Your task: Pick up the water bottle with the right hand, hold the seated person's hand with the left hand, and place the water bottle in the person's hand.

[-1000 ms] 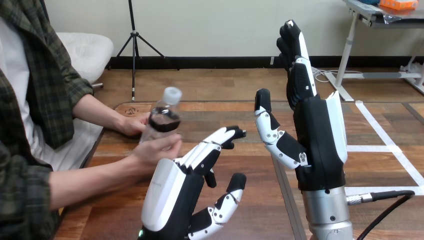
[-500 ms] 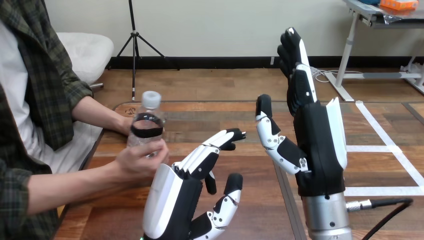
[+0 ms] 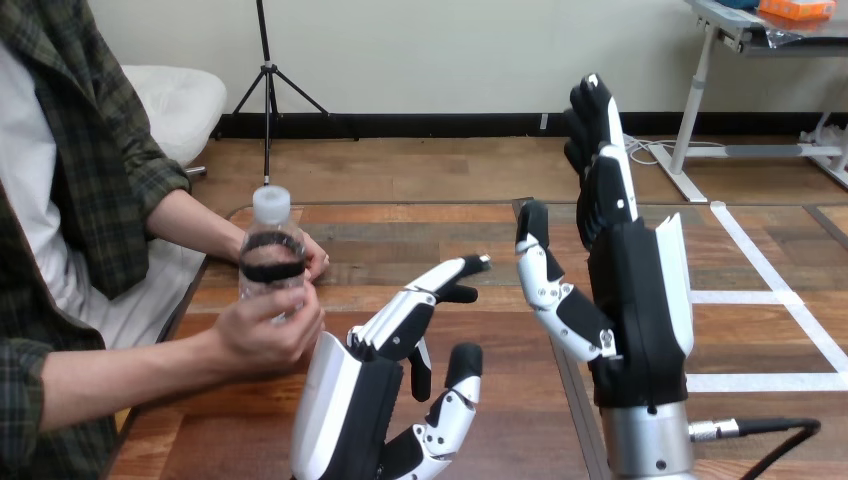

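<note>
Seeing the water bottle (image 3: 272, 255) upright now at 9 o'clock in the head view, gripped low by the person's nearer hand (image 3: 262, 332). A second ago it was tilted and sat closer to centre, so the person has drawn it in toward themselves. The person's farther hand (image 3: 312, 262) sits just behind the bottle.

Our left hand (image 3: 340, 400) at 6 o'clock has its fingers slightly bent, pointing to 2 o'clock. It is clear of the person's hand and holds nothing. Our right hand (image 3: 640, 290) at 3 o'clock stands upright, fingers straight, thumb out, empty, and has sunk slightly.

We judge the handover done: the person has the bottle and both our hands are free. What's left is pulling the arms back.
</note>
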